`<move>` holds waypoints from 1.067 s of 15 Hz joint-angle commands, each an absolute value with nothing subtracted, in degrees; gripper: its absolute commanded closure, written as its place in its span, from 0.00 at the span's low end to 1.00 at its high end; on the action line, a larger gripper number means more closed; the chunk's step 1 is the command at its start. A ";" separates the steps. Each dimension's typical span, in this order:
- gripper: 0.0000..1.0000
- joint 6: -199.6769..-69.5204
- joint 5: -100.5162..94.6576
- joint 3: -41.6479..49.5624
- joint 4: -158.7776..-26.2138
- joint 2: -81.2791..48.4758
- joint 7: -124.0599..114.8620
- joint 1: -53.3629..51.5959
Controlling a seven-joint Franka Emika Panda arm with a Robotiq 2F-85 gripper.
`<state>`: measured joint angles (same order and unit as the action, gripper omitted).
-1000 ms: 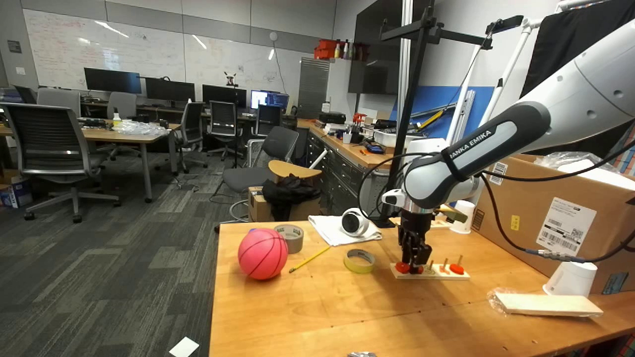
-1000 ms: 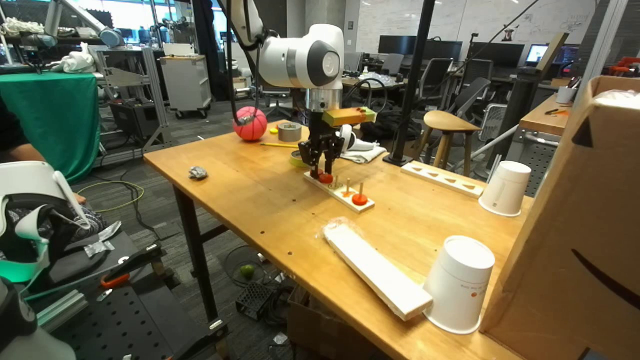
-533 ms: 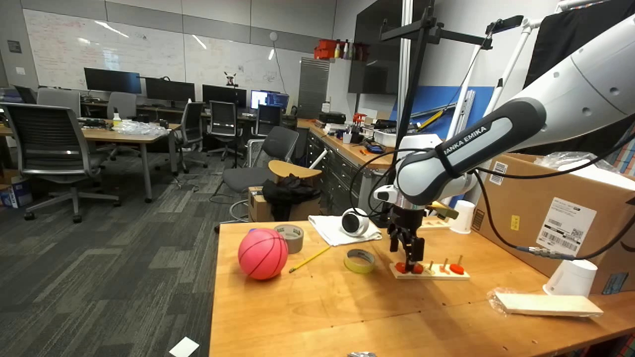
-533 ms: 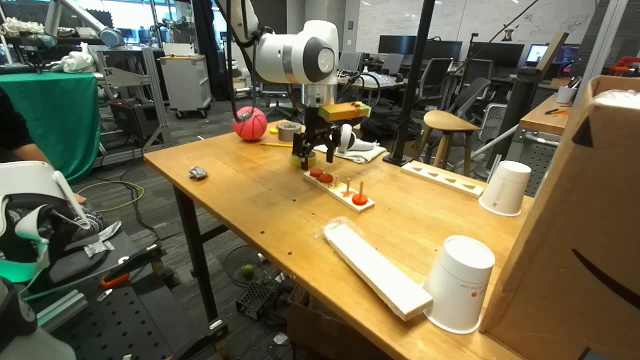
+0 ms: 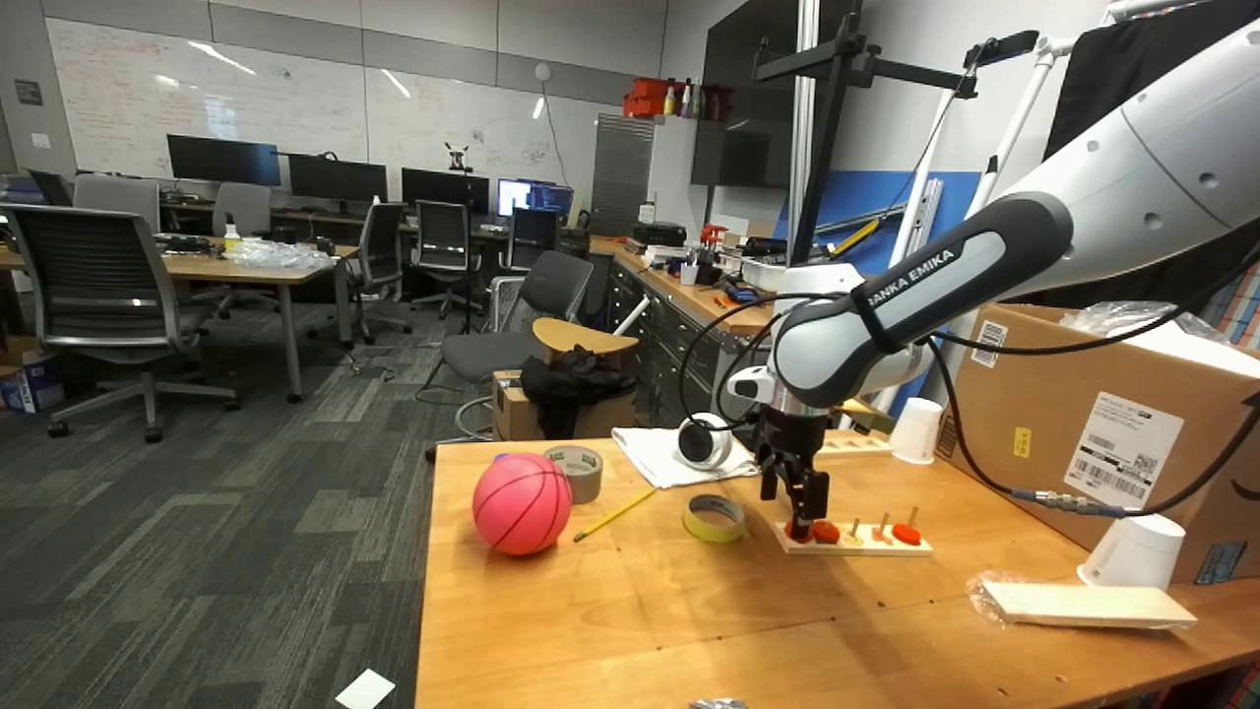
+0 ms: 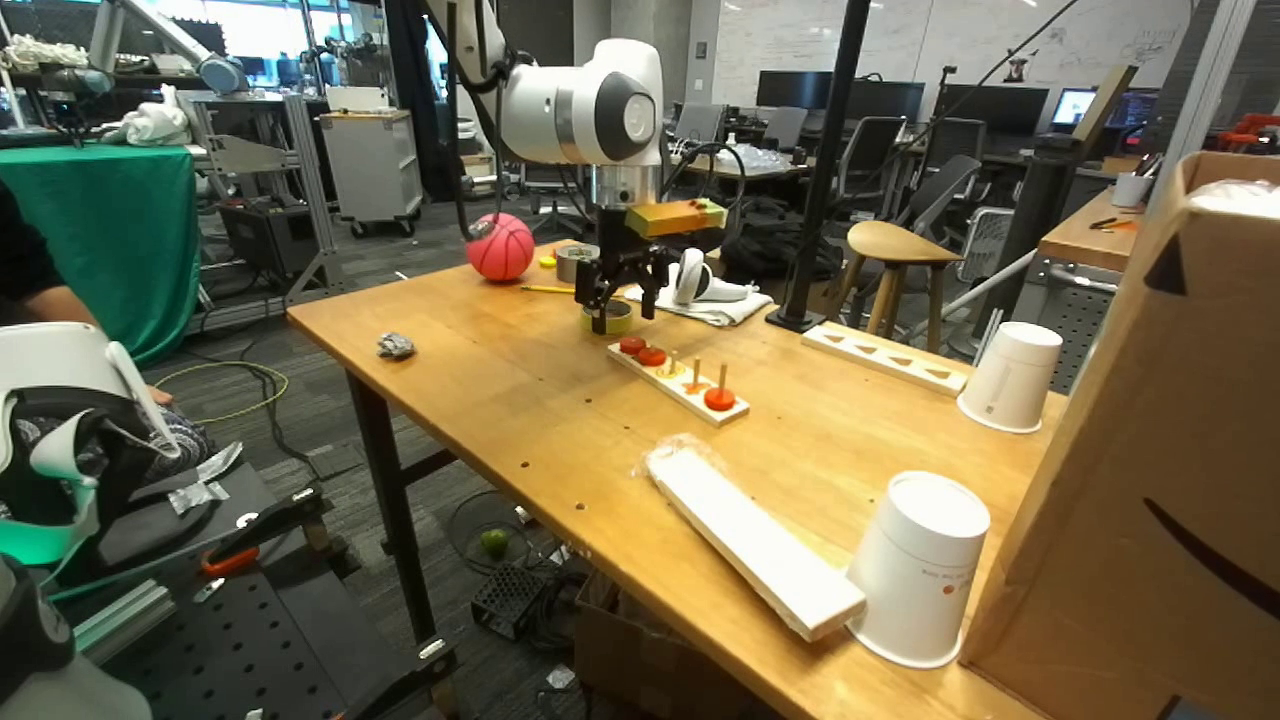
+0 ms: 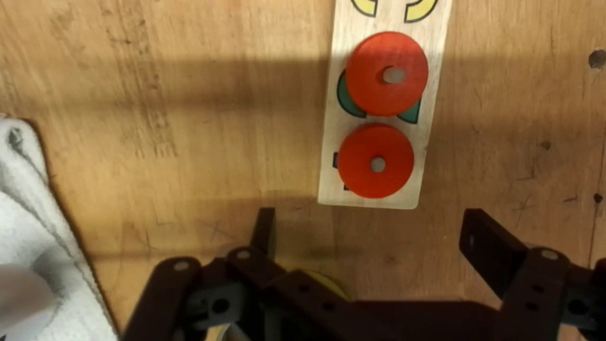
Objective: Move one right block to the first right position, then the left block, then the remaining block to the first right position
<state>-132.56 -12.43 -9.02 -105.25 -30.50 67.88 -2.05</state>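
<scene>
Red blocks (image 7: 371, 78) on upright pegs (image 6: 722, 376). In wrist view, long board (image 7: 337, 135) runs up-down. Fingers (image 7: 490, 251) apart. Arm (image 5: 975, 254) says "ANKA EMIKA".

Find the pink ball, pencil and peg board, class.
Pink ball (image 5: 522, 504): in an exterior view, front middle.
Pencil (image 5: 615, 515): in an exterior view, shaft middle.
Peg board (image 7: 410, 195): in the wrist view, top middle.

On the brown wooden desk (image 5: 630, 611), a round pink ball (image 5: 522, 504) sits near a grey tape roll (image 5: 588, 483), a thin yellow pencil (image 5: 615, 515) near a yellow tape roll (image 5: 712, 533)
</scene>
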 commanded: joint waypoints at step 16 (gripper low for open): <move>0.74 -131.45 -11.97 -7.52 -103.73 -31.56 68.28 -0.71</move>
<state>-132.32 -12.42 -7.25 -104.99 -31.43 67.86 -0.73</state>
